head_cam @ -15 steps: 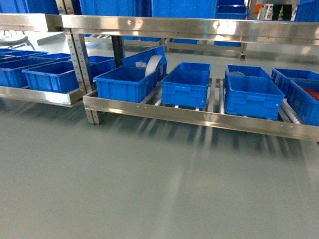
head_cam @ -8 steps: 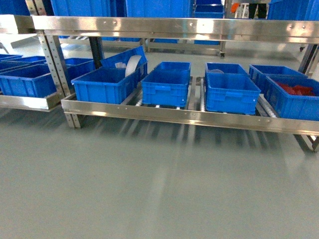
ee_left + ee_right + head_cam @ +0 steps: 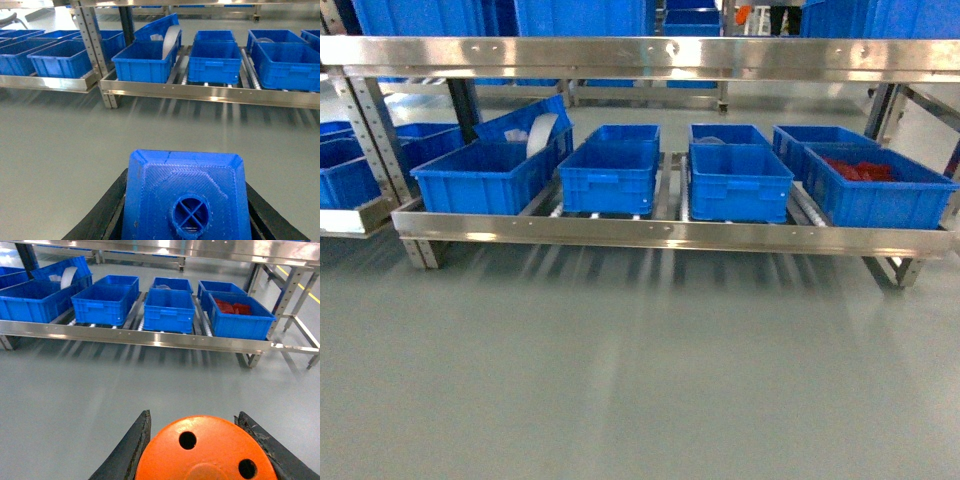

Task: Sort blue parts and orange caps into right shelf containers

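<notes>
A steel shelf (image 3: 670, 232) spans the head view from 9 to 3 o'clock, standing on grey floor (image 3: 620, 380). Blue crates (image 3: 608, 178) sit in a row on its low rollers; the one at 3 o'clock (image 3: 880, 188) holds red-orange pieces, and a white roll (image 3: 541, 133) leans in a tilted crate at 10 o'clock.

In the left wrist view, the left gripper (image 3: 186, 210) is clenched on a blue part (image 3: 186, 192) at 6 o'clock, black jaws against both its sides, round hole facing up.

In the right wrist view, the right gripper (image 3: 200, 450) grasps an orange cap (image 3: 207, 452) at 6 o'clock, holed top showing.
</notes>
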{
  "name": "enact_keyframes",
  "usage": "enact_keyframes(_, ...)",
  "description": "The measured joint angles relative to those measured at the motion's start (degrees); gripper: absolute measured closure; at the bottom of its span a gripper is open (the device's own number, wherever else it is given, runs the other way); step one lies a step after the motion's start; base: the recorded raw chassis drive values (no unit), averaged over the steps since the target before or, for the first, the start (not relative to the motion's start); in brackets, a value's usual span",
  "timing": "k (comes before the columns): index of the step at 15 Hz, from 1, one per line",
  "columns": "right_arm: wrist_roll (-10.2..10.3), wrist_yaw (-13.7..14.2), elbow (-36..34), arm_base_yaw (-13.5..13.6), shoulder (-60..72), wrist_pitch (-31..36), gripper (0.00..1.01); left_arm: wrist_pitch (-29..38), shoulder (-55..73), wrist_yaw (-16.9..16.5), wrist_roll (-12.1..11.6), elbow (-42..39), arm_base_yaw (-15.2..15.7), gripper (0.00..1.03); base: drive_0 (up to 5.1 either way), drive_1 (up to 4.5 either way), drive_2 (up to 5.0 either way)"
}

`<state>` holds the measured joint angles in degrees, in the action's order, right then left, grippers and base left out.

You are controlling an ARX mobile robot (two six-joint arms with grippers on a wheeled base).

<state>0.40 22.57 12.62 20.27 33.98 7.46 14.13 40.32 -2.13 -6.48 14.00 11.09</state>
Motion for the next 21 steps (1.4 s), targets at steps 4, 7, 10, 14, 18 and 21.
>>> enact_keyframes(4,0.0,0.1,0.0,0.0,-0.3,-0.1,0.59,-0.2,-0.3,0.0,0.0,0.0,-0.1,0.59,-1.5,-1.48,-1.5)
enact_keyframes(7,0.0,0.1,0.0,0.0,-0.3,0.0,0.59,0.0,-0.3,0.0,0.0,0.0,-0.1,0.59,-1.5,-1.48,-1.5)
enact_keyframes(10,0.0,0.1,0.0,0.0,-0.3,0.1,0.59,0.0,-0.3,0.0,0.0,0.0,-0.1,0.59,-1.5,-1.48,-1.5)
enact_keyframes(14,0.0,0.1,0.0,0.0,-0.3,0.0,0.59,0.0,-0.2,0.0,0.0,0.0,-0.1,0.59,-1.5,-1.48,-1.5)
enact_keyframes(18,0.0,0.1,0.0,0.0,-0.3,0.0,0.59,0.1,-0.2,0.0,0.0,0.0,-0.1,0.59,-1.5,-1.48,-1.5)
enact_keyframes(21,0.0,0.1,0.1,0.0,-0.3,0.3,0.59,0.1,-0.2,0.0,0.0,0.0,-0.1,0.59,-1.5,-1.48,-1.5)
